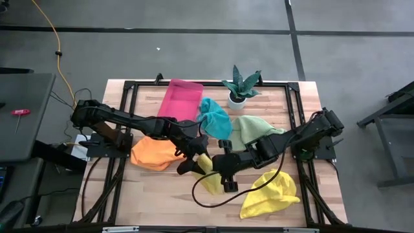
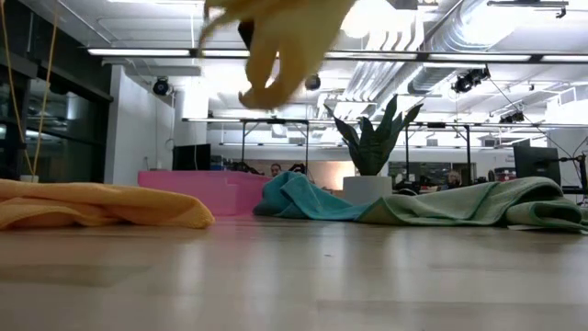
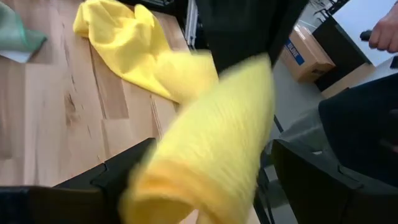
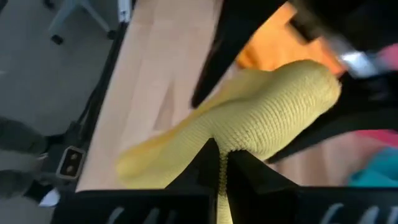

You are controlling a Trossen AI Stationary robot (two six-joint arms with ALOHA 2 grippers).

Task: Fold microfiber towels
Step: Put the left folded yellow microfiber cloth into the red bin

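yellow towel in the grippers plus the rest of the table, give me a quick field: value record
held towel: yellow towel, lifted off the table between both arms
left gripper: at table centre, shut on one end
right gripper: beside it, shut on the other end
second yellow towel: crumpled, front right
orange towel: bunched, left
teal towel: rear centre, beside pink tray
light green towel: right of teal
potted plant: rear edge

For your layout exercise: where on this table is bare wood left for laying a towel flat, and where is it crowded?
Free: the front-left corner of the table below the orange towel, and the right edge beyond the light green towel. Crowded: the centre, where both grippers hold a yellow towel.
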